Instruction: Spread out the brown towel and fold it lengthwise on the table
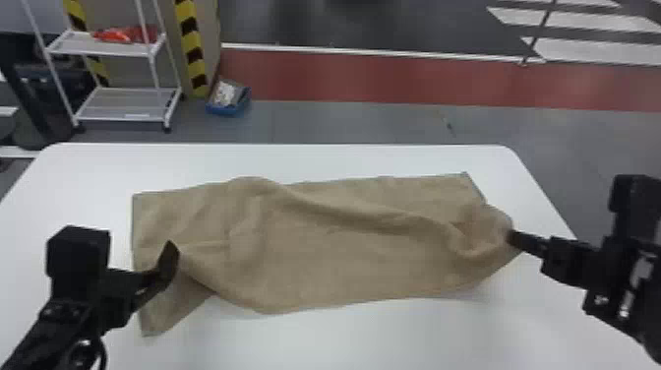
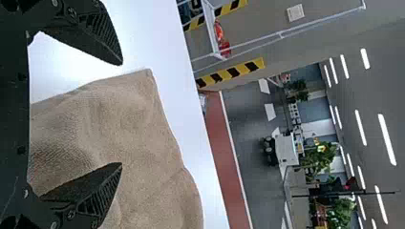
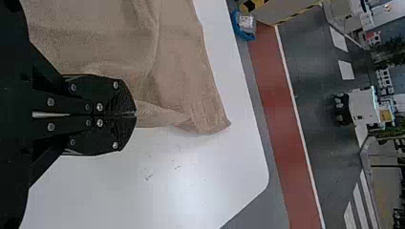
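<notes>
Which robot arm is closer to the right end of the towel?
Right. The right end effector is shut on the towel at that end, while the left end effector is open, way over by the towel's left end.

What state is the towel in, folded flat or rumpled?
Rumpled: the towel has a long ridge across it and bunches at the right gripper.

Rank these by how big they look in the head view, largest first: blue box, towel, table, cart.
1. Table
2. Towel
3. Cart
4. Blue box
</notes>
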Tool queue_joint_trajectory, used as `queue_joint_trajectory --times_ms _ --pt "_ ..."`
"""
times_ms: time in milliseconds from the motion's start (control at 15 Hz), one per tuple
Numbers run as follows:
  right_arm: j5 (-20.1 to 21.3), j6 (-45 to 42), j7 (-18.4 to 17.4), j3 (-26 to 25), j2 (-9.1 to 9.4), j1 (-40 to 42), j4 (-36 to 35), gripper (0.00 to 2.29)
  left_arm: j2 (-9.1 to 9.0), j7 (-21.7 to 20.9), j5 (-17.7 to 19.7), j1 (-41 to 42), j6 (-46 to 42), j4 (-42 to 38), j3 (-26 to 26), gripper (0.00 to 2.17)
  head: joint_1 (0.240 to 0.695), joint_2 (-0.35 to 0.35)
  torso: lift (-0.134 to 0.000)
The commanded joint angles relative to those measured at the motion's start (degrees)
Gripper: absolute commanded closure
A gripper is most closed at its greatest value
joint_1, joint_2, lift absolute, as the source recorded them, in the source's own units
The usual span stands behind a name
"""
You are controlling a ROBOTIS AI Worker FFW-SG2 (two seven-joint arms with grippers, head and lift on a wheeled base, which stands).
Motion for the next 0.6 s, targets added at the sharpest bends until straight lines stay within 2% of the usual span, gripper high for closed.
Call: queue_joint_trajectory --times_ms 0,133,400,533 --pt "2.4 -4.0 0.0 0.1 0.05 -0.1 2.6 1.51 0.14 -1.0 4.2 4.8 1.1 -4.5 2.1 0.10 0.695 -0.099 -0.124" --pt "3.6 -7.5 0.0 0.1 0.05 0.1 5.0 1.51 0.14 -1.7 8.1 7.7 2.1 -7.0 3.5 0.11 0.695 -0.121 -0.124" --pt "3.4 -10.5 0.0 -0.7 0.05 1.8 5.7 1.51 0.14 -4.1 8.8 9.3 7.8 -8.8 3.5 0.33 0.695 -0.157 -0.124" --pt "3.4 -11.4 0.1 -2.0 0.05 1.8 6.4 1.51 0.14 -4.9 8.8 10.2 9.3 -9.3 3.4 0.33 0.695 -0.167 -0.124"
